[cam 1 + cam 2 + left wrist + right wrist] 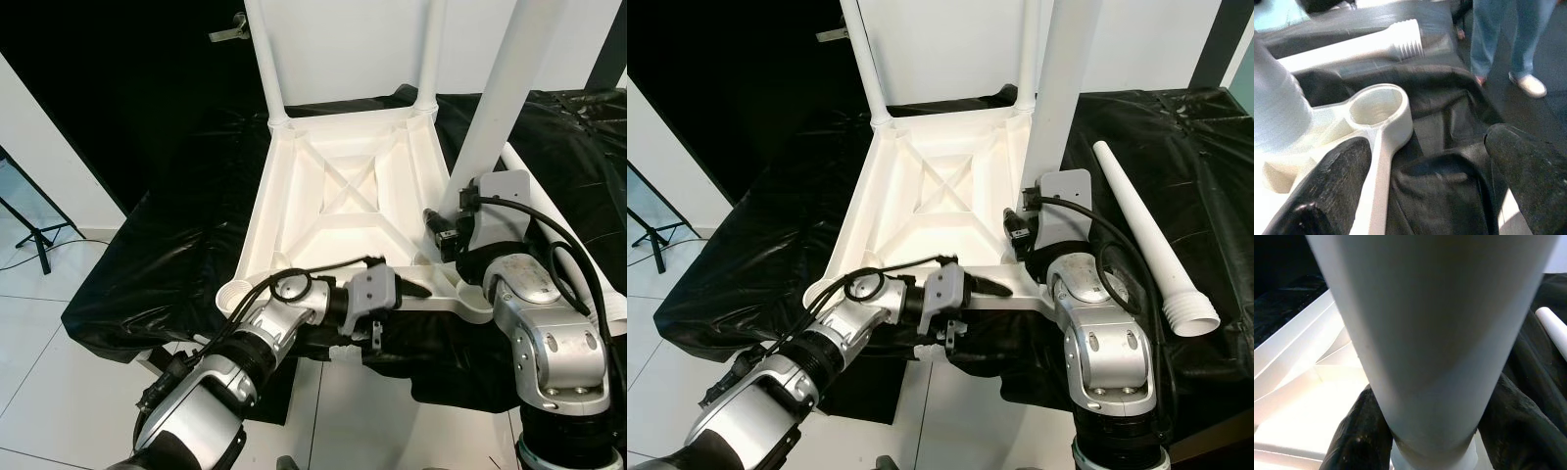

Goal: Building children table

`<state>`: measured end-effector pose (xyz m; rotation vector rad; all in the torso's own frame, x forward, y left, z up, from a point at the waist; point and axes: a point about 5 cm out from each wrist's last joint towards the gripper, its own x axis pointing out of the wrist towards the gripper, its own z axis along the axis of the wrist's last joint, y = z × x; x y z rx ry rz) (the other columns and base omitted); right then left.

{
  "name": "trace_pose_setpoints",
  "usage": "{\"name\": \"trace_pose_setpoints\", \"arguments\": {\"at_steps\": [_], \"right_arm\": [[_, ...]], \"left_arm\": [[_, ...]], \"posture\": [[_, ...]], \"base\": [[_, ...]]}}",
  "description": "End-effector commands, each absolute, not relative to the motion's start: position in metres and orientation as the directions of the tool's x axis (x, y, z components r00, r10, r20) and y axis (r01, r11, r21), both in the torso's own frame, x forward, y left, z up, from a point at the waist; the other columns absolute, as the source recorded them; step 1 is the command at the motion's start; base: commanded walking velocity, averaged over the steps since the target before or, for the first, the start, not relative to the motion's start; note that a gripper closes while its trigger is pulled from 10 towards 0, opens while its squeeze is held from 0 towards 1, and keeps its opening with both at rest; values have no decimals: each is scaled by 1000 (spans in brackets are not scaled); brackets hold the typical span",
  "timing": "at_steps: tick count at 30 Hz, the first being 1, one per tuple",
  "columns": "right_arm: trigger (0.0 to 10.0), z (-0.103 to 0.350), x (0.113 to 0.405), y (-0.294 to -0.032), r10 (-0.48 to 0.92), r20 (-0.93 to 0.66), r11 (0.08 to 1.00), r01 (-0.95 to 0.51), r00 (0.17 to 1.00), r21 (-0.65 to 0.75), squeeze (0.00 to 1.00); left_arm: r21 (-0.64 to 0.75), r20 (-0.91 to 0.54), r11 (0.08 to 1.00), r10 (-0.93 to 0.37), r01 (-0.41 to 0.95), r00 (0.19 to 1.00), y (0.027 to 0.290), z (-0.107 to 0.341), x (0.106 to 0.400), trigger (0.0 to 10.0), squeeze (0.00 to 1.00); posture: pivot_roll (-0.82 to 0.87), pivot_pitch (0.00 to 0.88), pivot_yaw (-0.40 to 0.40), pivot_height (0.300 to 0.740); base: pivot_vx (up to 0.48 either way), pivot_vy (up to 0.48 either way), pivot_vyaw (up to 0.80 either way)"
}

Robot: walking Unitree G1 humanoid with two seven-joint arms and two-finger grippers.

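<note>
Two legs are standing in the upturned tabletop (338, 191) at frame centre; we are clamping the right end effector (1420, 440) round the near-right leg (495, 108) to seat it. Left end effector (1425, 196) is gaping wide, empty, beside the vacant socket (1376, 105); spare leg (1146, 240) lying right.

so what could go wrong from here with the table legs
1. The right gripper is closed around the near right leg at its base; if that leg isn't fully seated, twisting could tip it or cross the thread.
2. The left gripper is at the tabletop's near edge with fingers open, so the top may shift on the slippery black cover.
3. The spare leg lies loose and could roll off.
</note>
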<state>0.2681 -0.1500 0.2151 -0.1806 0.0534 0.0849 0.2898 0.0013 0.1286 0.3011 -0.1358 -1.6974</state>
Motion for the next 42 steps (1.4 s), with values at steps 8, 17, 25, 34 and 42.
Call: {"name": "trace_pose_setpoints", "arguments": {"at_steps": [8, 17, 25, 34, 42], "right_arm": [[10000, 218, 267, -149, 93, -46, 979, -99, 995, -176, 0], [10000, 219, 267, -148, 96, -44, 979, -102, 994, -174, 0], [10000, 214, 258, -154, 70, -61, 983, -79, 996, -163, 0], [10000, 203, 242, -166, 49, -100, 983, -66, 994, -172, 0], [10000, 188, 226, -174, 39, -154, 983, -66, 987, -174, 0]], "left_arm": [[269, -168, 2, -985, 963, 49, 7, 124, 309, 10000, 0], [261, -256, 111, -950, 959, 180, 7, 112, 318, 10000, 0], [252, -340, 225, -890, 941, 304, 8, 97, 323, 7412, 0], [237, -355, 243, -880, 941, 317, 7, 93, 323, 3098, 0], [238, -326, 215, -901, 947, 286, -2, 97, 321, 10000, 0]], "posture": [[-226, 0, 114, 740], [-227, 0, 117, 740], [-233, 0, 120, 740], [-249, 0, 116, 740], [-272, 8, 119, 740]], "base": [[0, 0, 0], [0, 0, 0], [0, 0, 0], [0, 0, 0], [0, 0, 0]]}}
